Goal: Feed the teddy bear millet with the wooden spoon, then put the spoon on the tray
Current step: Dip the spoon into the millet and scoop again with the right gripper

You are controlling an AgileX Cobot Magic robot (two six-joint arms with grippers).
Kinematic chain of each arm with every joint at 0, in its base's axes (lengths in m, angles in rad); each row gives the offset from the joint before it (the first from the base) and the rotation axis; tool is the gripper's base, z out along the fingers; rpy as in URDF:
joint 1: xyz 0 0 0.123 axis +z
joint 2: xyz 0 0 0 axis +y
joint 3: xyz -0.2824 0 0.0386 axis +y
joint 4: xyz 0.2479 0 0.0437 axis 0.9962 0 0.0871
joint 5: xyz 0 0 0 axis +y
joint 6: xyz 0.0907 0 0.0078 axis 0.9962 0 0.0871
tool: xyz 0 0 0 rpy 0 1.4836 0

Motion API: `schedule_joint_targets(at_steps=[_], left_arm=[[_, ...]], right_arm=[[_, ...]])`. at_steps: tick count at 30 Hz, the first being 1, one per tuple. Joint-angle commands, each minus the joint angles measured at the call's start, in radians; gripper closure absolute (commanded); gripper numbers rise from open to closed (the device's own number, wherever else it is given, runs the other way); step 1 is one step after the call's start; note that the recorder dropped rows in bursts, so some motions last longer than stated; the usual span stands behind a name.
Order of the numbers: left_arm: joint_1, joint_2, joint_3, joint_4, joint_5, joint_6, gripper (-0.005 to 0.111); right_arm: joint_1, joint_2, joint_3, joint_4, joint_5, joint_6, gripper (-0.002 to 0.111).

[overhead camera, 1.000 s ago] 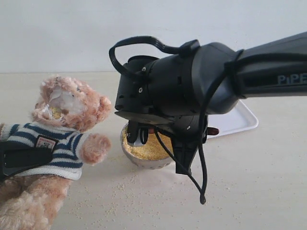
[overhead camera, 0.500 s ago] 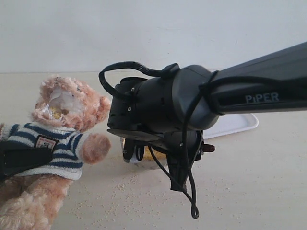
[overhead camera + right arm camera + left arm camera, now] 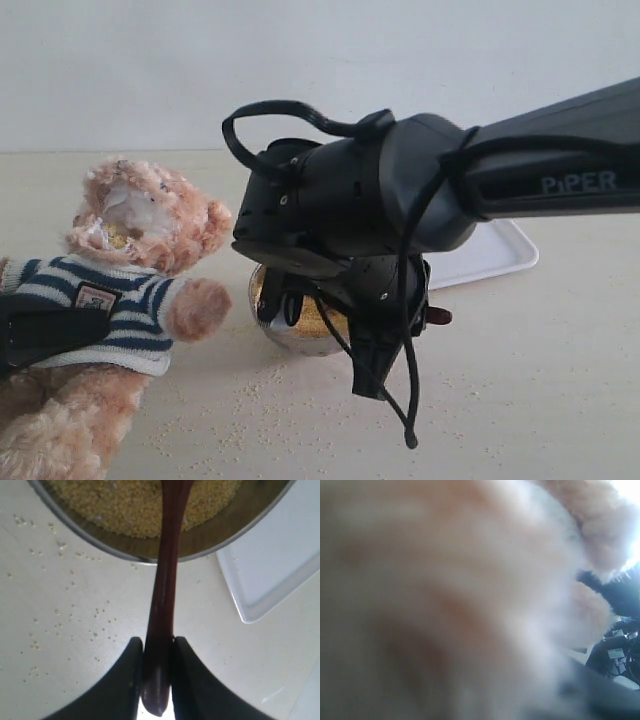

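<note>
Pale beige desk (image 3: 540,400) under a plain light wall, sprinkled with loose yellow grains. At the centre of the exterior view the wooden spoon (image 3: 162,605) is pinched near its handle tip by the right gripper (image 3: 157,650), whose dark jaws press tight on either side of the slim stem. The spoon's long axis runs straight out from the jaws, over the rim of the round metal bowl (image 3: 240,525) and down into the millet (image 3: 135,505); its scooping end cannot be seen. In the exterior view only the handle tip (image 3: 438,317) shows, poking out to the right of the bulky black wrist, so the scooping end points left.

That is the way to the teddy bear (image 3: 140,260), which leans at the left of the frame, its pale muzzle up and left of the bowl, near but apart. The spoon would likely need to rise and travel left to reach it.

The left gripper (image 3: 45,335) lays a dark finger across the striped shirt and seems to clasp the bear's body. The white tray (image 3: 500,255) lies just beyond the bowl, at middle right.
</note>
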Motion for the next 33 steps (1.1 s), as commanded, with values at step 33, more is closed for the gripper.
schedule_joint_targets(at_steps=[33], left_arm=[[0.003, -0.001, -0.008, -0.009, 0.032, 0.007, 0.102]], right_arm=[[-0.011, -0.026, 0.000, -0.057, 0.003, -0.021, 0.107]])
